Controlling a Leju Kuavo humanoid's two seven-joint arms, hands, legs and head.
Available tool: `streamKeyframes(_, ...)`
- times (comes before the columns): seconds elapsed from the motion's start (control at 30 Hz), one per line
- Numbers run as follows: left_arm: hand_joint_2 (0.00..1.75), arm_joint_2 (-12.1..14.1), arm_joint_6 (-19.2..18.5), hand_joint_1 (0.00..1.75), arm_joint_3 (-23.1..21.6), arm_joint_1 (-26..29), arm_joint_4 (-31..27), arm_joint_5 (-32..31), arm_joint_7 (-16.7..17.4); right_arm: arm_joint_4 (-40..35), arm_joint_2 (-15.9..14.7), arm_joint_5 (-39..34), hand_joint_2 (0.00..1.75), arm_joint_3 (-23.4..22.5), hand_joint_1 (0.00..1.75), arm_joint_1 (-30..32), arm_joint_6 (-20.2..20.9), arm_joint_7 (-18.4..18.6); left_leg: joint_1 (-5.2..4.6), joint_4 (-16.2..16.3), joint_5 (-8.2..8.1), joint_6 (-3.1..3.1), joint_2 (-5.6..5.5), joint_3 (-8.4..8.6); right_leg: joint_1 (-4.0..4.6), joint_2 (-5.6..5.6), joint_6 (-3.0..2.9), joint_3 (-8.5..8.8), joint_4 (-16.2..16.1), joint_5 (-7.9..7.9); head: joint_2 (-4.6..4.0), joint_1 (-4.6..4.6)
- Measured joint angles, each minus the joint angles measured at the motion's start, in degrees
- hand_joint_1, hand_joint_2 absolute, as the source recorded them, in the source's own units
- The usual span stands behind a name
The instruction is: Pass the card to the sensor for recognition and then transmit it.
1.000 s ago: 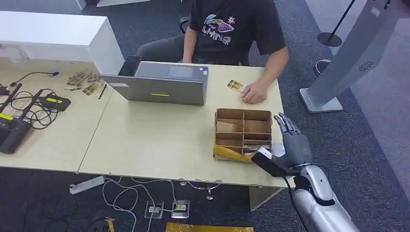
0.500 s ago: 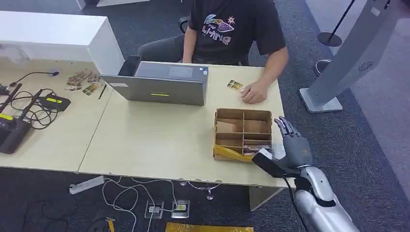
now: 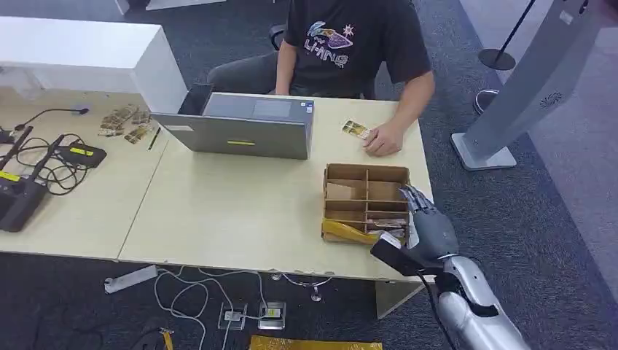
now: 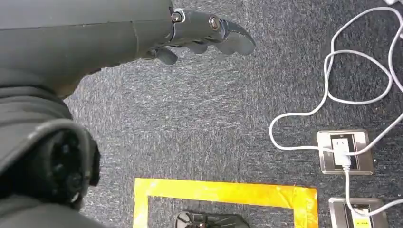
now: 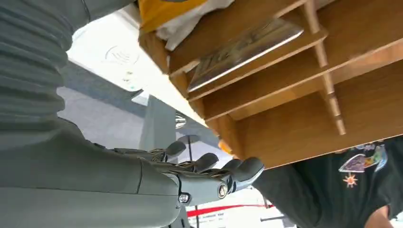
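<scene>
A brown cardboard divider box (image 3: pixel 326 198) stands near the table's front right corner. A card (image 3: pixel 386 222) lies in one of its near compartments; in the right wrist view this card (image 5: pixel 244 52) stands tilted between dividers. My right hand (image 3: pixel 430 224) hovers at the box's right edge, fingers spread and holding nothing; its fingers (image 5: pixel 214 183) show below the box in the right wrist view. A white pad with a contactless mark (image 5: pixel 116 56) lies beside the box. Another card (image 3: pixel 355 129) lies by the person's hand (image 3: pixel 382 140). My left hand (image 4: pixel 204 33) hangs over the carpet, holding nothing.
A person (image 3: pixel 350 36) sits across the table behind a grey laptop (image 3: pixel 240 131). Routers and cables (image 3: pixel 29 175) crowd the left table. A grey kiosk stand (image 3: pixel 525 87) rises at the right. Floor sockets (image 4: pixel 343 152), white cords and yellow tape (image 4: pixel 223 192) lie below.
My right hand has moved left and slightly toward me, from beside the box to its right edge. The box, the cards and the person have stayed put.
</scene>
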Motion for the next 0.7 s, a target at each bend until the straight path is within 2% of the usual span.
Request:
streamKeyframes(0.23, 0.0, 0.0, 0.02, 0.0, 0.0, 0.0, 0.0, -0.04, 0.0, -0.46, 0.39, -0.28, 1.75, 0.74, 0.0, 0.27, 0.07, 0.02, 0.0, 0.0, 0.0, 0.0, 0.0, 0.0, 0.0, 0.0, 0.0, 0.0, 0.0, 0.0, 0.0, 0.0)
streamKeyframes(0.43, 0.0, 0.0, 0.07, 0.0, 0.0, -0.02, 0.0, -0.04, -0.02, -1.75, 1.35, 0.74, 1.75, 1.79, 0.0, 1.74, -0.72, 2.47, 0.0, 0.0, 0.0, 0.0, 0.0, 0.0, 0.0, 0.01, 0.0, 0.0, 0.0, 0.0, 0.0, -0.02)
streamKeyframes(0.7, 0.0, -0.02, 0.07, 0.0, 0.0, -0.01, 0.02, -0.04, 0.0, -2.34, 1.95, 0.74, 1.75, 2.78, 0.0, 2.09, -0.77, 2.73, 0.01, 0.0, 0.0, 0.0, 0.01, 0.0, 0.0, 0.01, 0.0, 0.0, 0.0, 0.0, 0.0, 0.0)
